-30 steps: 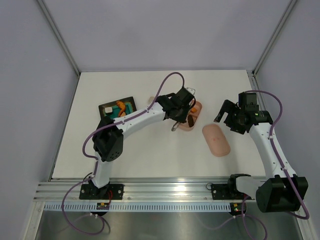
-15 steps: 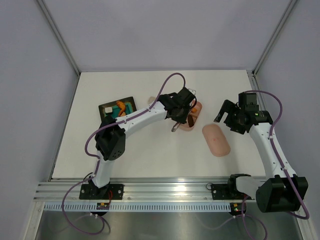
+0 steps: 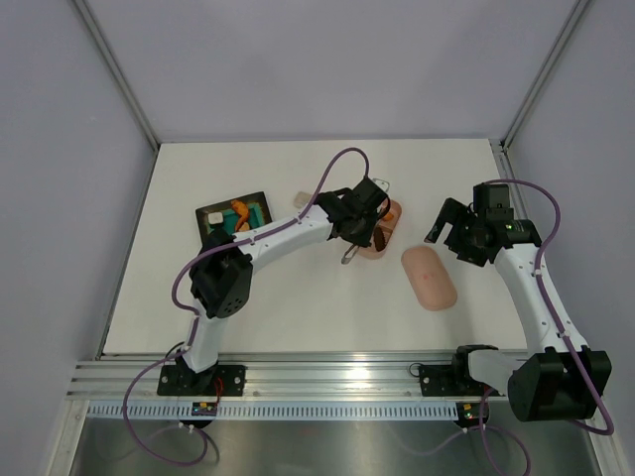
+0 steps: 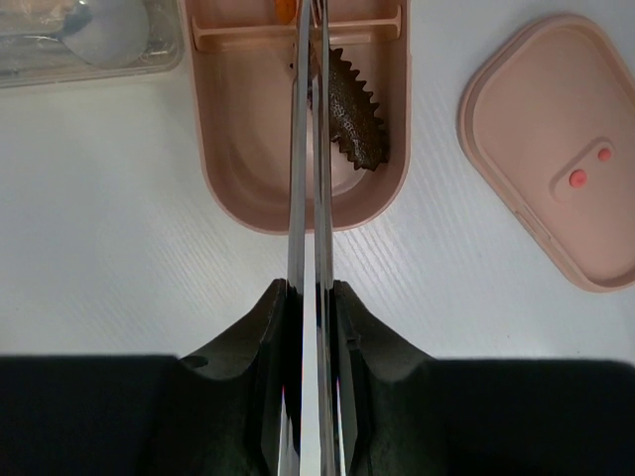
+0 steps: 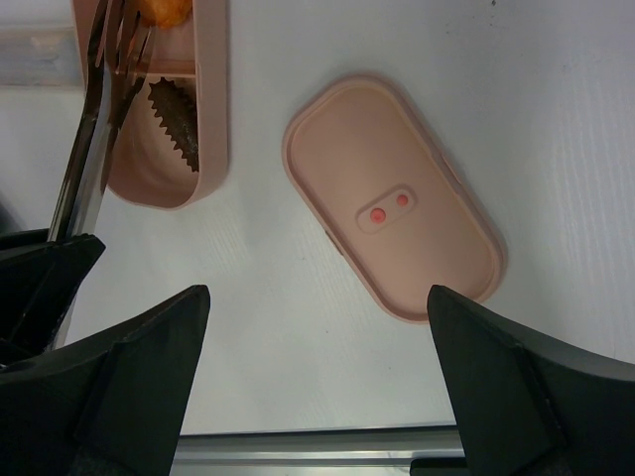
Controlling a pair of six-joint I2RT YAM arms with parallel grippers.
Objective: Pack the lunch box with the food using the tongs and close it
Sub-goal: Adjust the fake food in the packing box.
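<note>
A white bench (image 3: 298,307) carries an open salmon-pink lunch box (image 4: 248,139), with its lid (image 5: 392,198) lying apart to one side, the face with two red-pink spots turned up. The left gripper (image 4: 310,293) is closed narrow on the tongs (image 4: 308,149), pressing their two thin arms nearly together so that they run lengthwise over the box. Their tips reach past the inner divider (image 4: 228,32), beside an orange piece (image 5: 164,10); whether they pinch anything cannot be told. A dark brown ridged piece (image 4: 352,114) of the food lies inside, just beside the tongs and close to the box wall, so there is little room on that side. The right gripper (image 5: 317,297) hangs spread wide and empty above the lid, probably waiting to close the box. Bare bench separates box and lid, leaving free room around the lid's edges. A dark tray (image 3: 235,213) sits well left.
</note>
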